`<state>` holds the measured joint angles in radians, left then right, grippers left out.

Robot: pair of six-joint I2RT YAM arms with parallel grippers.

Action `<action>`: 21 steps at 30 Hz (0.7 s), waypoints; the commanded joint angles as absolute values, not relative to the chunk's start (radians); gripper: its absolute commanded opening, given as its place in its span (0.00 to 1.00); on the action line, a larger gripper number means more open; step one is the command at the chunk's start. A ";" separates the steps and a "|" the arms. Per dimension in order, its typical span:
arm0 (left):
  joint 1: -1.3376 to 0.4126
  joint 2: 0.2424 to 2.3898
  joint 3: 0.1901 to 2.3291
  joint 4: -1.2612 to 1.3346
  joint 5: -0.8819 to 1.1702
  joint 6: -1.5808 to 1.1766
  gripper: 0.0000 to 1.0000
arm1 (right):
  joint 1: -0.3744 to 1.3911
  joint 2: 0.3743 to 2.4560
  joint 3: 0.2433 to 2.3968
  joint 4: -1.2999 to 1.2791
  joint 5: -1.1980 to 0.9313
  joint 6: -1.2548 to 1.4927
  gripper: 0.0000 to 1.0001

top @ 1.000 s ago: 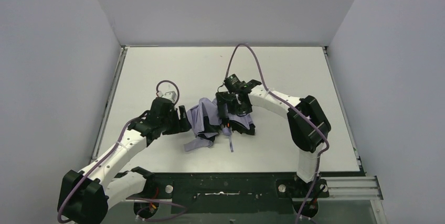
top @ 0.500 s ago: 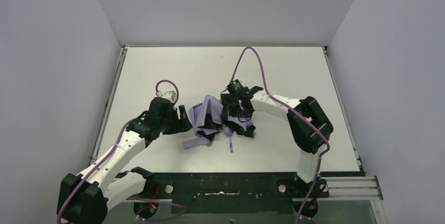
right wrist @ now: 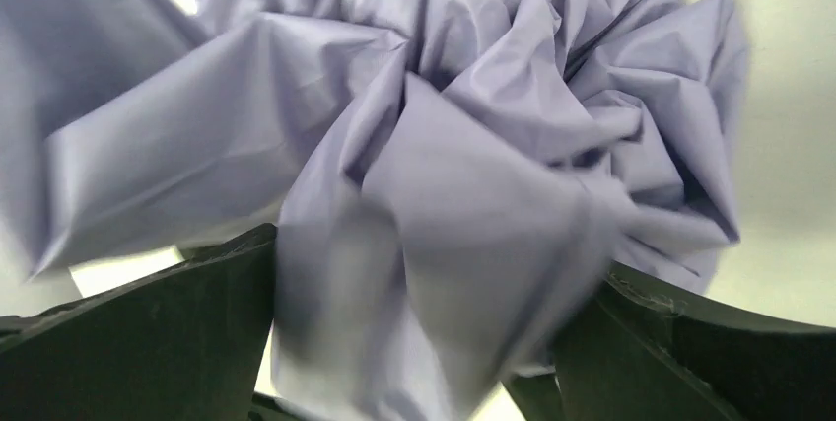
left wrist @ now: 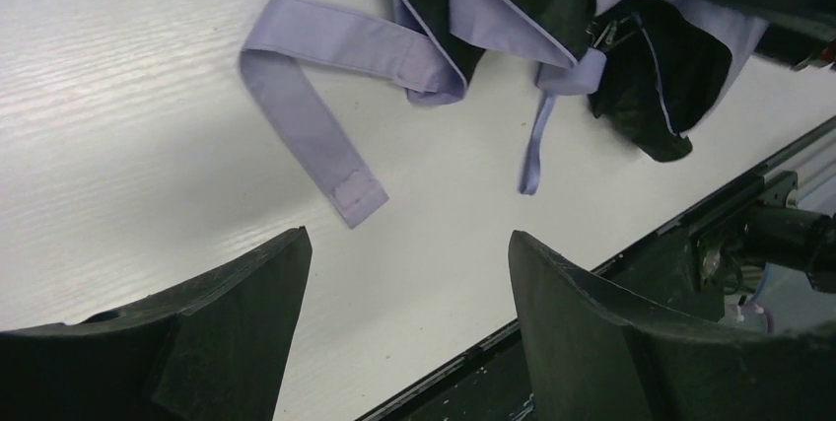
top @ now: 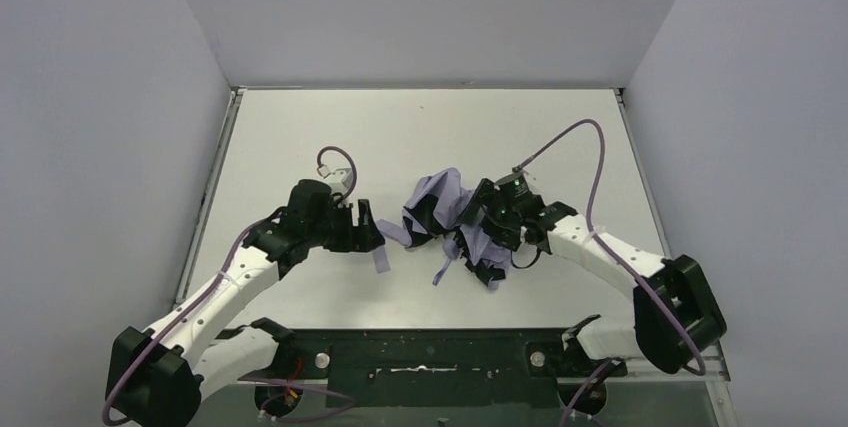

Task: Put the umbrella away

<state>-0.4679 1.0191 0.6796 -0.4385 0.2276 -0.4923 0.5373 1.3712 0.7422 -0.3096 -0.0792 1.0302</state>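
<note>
Fingers (left wrist: 227,322) of the left gripper (left wrist: 406,244) stand wide apart with nothing between them, low over the white table (top: 300,127). Just in front of them lies a flat lavender strap (left wrist: 306,135), bent in an angle on the table and joined to the umbrella (top: 445,209). The umbrella is a loose, crumpled heap near the middle of the table, between the two arms, and its dark inner side shows in some folds. The right gripper (right wrist: 434,263) is at the right side of this heap. Its fingers (right wrist: 148,342) are also far apart, but bunched lavender fabric fills the gap and touches both, though they do not grip the umbrella.
</note>
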 commanded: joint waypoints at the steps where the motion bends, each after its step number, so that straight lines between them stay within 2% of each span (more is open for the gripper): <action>1: -0.543 0.988 0.719 -0.359 0.256 -0.457 0.72 | 0.506 1.194 0.832 -0.457 -0.022 0.948 0.98; 6: -0.712 1.016 0.688 -0.276 0.170 -0.490 0.73 | 0.390 1.080 0.901 -0.732 0.108 0.760 0.98; 10: -0.840 1.106 0.688 -0.182 0.113 -0.525 0.73 | 0.274 1.065 0.914 -0.716 0.060 0.632 0.92; 14: -0.948 1.278 0.743 -0.103 0.061 -0.556 0.70 | 0.172 1.203 0.974 -0.640 -0.068 0.569 0.82; 17: -0.989 1.402 0.816 -0.069 0.026 -0.578 0.68 | 0.159 1.375 1.052 -0.590 -0.127 0.546 0.76; 21: -0.999 1.537 0.889 -0.051 0.009 -0.609 0.68 | 0.156 1.552 1.155 -0.539 -0.148 0.537 0.75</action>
